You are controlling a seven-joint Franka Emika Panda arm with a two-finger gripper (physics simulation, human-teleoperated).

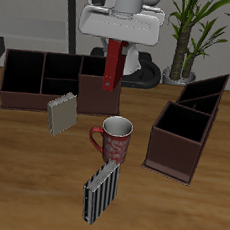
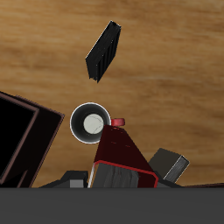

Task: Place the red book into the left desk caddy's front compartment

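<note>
My gripper [image 1: 115, 44] is shut on the top of the red book [image 1: 113, 69], which hangs upright in the air behind the mug, in front of the wide low caddy. The left desk caddy [image 1: 187, 126], dark maroon-brown with slanted walls, stands apart from the book on the far side of the mug. In the wrist view the red book [image 2: 121, 154] runs out from my gripper [image 2: 121, 178] with the mug just beyond its end, and part of the left desk caddy [image 2: 21, 133] shows as a dark open box.
A red patterned mug [image 1: 114, 139] [image 2: 91, 123] stands mid-table. A grey book [image 1: 61, 112] [image 2: 169, 165] leans near the wide low caddy [image 1: 45, 80]. A black-and-white striped book [image 1: 100, 193] [image 2: 103, 52] stands near the front edge. A potted plant [image 1: 191, 30] is at the back.
</note>
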